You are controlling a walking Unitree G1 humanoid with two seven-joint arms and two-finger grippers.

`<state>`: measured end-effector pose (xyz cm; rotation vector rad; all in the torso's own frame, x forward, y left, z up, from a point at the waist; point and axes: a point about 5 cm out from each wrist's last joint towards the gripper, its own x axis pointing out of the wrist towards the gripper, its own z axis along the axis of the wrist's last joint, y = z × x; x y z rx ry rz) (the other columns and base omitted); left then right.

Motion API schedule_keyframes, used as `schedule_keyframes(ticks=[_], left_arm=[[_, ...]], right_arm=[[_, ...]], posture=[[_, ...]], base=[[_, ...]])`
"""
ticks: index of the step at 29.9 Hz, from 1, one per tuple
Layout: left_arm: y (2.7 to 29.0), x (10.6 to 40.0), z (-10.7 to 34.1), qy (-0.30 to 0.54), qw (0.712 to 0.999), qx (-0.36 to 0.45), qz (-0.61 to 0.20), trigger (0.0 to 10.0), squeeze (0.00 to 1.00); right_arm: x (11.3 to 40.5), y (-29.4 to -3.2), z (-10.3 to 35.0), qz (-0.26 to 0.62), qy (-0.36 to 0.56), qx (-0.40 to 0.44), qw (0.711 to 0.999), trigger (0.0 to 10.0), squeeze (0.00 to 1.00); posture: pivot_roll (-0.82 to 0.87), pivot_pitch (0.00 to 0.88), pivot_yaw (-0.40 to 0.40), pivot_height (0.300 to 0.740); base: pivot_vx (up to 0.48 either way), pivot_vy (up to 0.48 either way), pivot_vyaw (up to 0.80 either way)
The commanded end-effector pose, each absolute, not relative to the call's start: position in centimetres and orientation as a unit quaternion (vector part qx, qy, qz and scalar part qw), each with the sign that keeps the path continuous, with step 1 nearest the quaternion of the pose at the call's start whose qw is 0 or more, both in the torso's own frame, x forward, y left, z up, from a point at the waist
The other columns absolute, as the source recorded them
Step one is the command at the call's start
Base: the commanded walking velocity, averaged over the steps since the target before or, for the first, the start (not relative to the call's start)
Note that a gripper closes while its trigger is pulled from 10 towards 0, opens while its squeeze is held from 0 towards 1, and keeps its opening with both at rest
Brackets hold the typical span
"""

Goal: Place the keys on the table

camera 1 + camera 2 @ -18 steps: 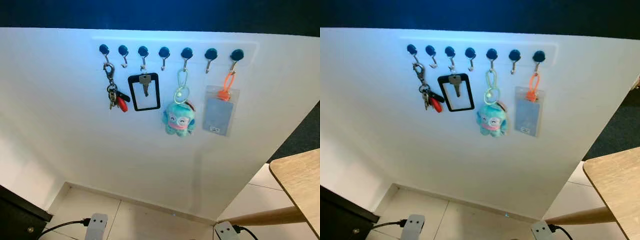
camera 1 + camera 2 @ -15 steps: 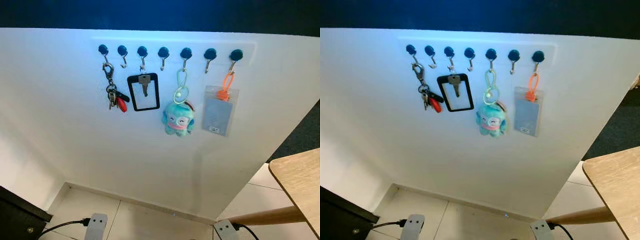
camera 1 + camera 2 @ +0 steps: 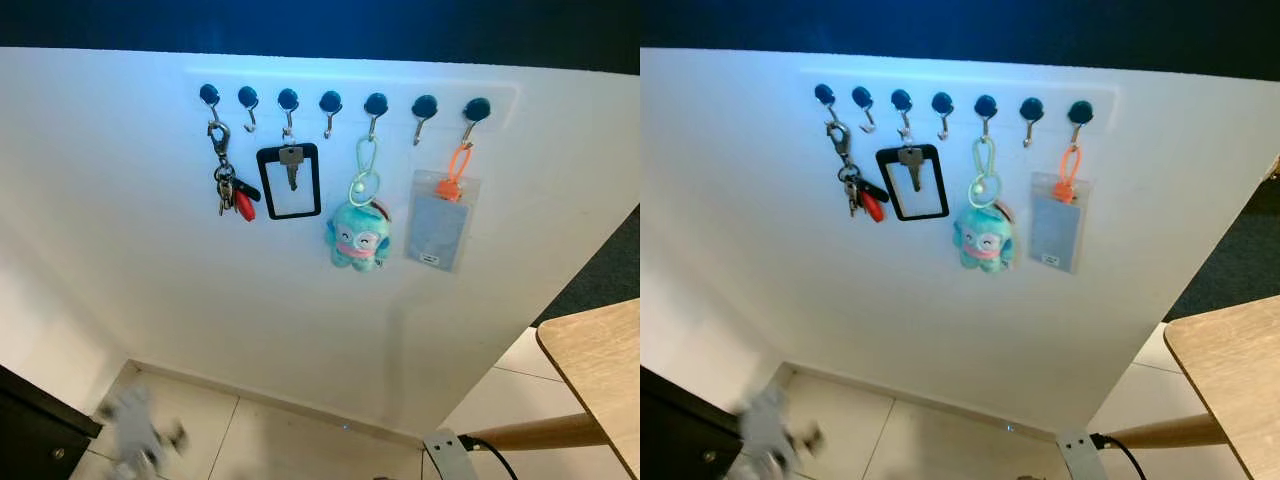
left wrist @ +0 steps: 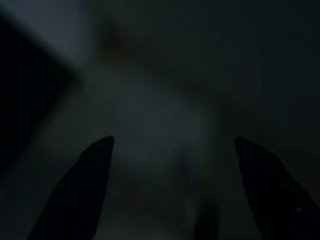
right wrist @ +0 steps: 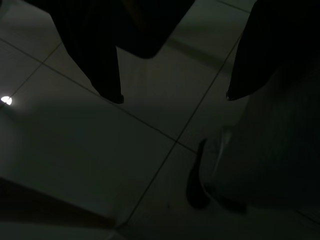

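A white board (image 3: 150, 250) carries a row of seven dark hooks (image 3: 331, 101). On them hang the keys (image 3: 228, 190), a black frame (image 3: 289, 181) with one key, a blue plush (image 3: 358, 236) and a card sleeve (image 3: 441, 219). A wooden table (image 3: 598, 365) stands at the right on the tiled floor (image 3: 270, 440).

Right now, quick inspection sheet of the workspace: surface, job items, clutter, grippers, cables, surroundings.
Surface: wooden table, only a corner in view, low right.
Job's things: keys hang from the leftmost hook on the white wall.
Clutter: framed key, teal plush, card holder on other hooks.
Grippers: left gripper open, blurred low left; right gripper open, over floor tiles.
Cables: black cable at right wrist.
Surroundings: dark cabinet, tiled floor.
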<state>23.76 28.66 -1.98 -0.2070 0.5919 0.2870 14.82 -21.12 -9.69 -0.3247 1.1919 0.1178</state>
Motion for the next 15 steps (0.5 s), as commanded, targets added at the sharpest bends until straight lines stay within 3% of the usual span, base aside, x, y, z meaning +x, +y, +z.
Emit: schedule_keyframes(ticks=[1,4,9,13,15], left_arm=[[29.4,24.9,-0.3,0.228,0.958,-0.126,0.116,10.0,0.00],[29.8,25.6,0.8,0.198,0.967,-0.123,0.103,10.0,0.00],[30.0,28.8,5.8,0.068,0.991,-0.115,-0.012,10.0,0.00],[29.3,29.9,9.4,-0.005,0.978,-0.121,-0.171,10.0,0.00],[29.2,30.0,10.2,-0.021,0.972,-0.120,-0.198,10.0,0.00]], right_arm=[[14.7,-20.7,-9.8,0.063,0.561,-0.142,0.813,10.0,0.00],[14.7,-20.9,-9.8,0.063,0.561,-0.143,0.813,10.0,0.00],[14.4,-22.1,-9.6,0.062,0.564,-0.148,0.810,10.0,0.00],[14.1,-23.0,-9.5,0.059,0.568,-0.152,0.807,10.0,0.00],[14.1,-23.1,-9.5,0.059,0.568,-0.153,0.807,10.0,0.00]], posture=[[-0.10,0.050,0.082,0.740],[-0.10,0.050,0.082,0.740],[-0.09,0.049,0.081,0.740],[-0.09,0.049,0.081,0.740],[-0.09,0.049,0.079,0.740]], base=[[0.000,0.000,0.00],[0.000,0.000,0.00],[0.000,0.000,0.00],[0.000,0.000,0.00],[0.000,0.000,0.00]])
